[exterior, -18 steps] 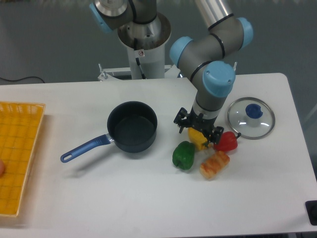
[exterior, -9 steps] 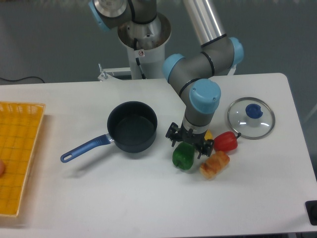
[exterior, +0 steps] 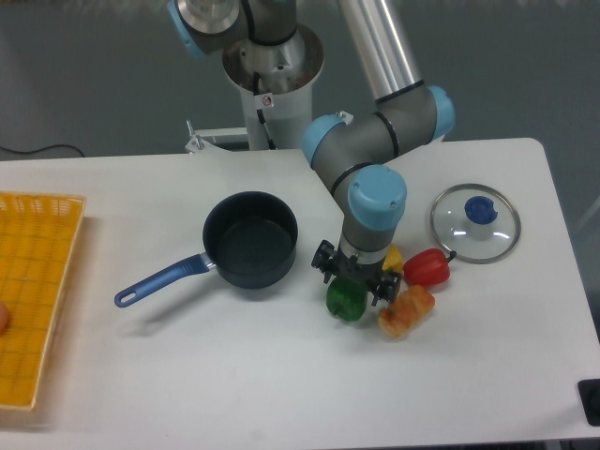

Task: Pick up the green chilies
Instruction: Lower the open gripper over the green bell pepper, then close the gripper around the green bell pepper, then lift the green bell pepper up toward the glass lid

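The green chilies [exterior: 345, 302] are one glossy dark-green pepper-shaped toy on the white table, just right of the pot. My gripper [exterior: 352, 277] hangs directly over its upper part and hides that part. The fingers stand spread to either side of it, open, and I cannot tell whether they touch it. A yellow pepper [exterior: 394, 259] peeks out behind my wrist. A red pepper [exterior: 427, 267] lies to its right.
A dark blue pot [exterior: 249, 239] with a blue handle stands left of the green chilies. An orange-striped toy food [exterior: 406, 312] lies close to their right. A glass lid [exterior: 474, 221] with a blue knob is at the right. A yellow basket [exterior: 33, 291] sits at the left edge.
My gripper has moved left and forward, from over the yellow pepper to over the green chilies. The objects on the table have not moved.
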Robot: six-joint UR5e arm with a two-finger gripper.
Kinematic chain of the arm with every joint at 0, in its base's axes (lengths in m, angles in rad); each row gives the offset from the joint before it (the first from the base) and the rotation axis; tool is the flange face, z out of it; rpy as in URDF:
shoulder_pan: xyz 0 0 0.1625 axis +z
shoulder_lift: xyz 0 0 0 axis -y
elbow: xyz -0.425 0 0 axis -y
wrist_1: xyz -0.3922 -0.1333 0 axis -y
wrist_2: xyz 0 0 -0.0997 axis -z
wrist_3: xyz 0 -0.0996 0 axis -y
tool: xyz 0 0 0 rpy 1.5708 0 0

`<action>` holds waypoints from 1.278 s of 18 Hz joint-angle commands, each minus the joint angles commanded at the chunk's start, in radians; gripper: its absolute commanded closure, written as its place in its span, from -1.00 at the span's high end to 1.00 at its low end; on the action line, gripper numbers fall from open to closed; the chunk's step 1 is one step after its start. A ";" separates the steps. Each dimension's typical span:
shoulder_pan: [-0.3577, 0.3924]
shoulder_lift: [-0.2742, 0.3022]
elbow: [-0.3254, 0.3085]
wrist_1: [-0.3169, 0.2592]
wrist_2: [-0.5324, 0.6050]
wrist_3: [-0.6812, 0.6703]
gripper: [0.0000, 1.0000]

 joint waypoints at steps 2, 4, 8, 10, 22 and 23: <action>0.000 0.000 0.000 0.000 0.000 -0.002 0.83; 0.000 0.000 0.000 0.000 0.000 -0.002 0.52; 0.000 0.003 0.002 0.002 0.000 -0.002 0.09; 0.000 0.006 0.005 0.002 0.000 0.000 0.03; 0.006 0.077 0.092 -0.017 0.046 0.069 -0.06; 0.008 0.078 0.095 -0.018 0.055 0.119 -0.06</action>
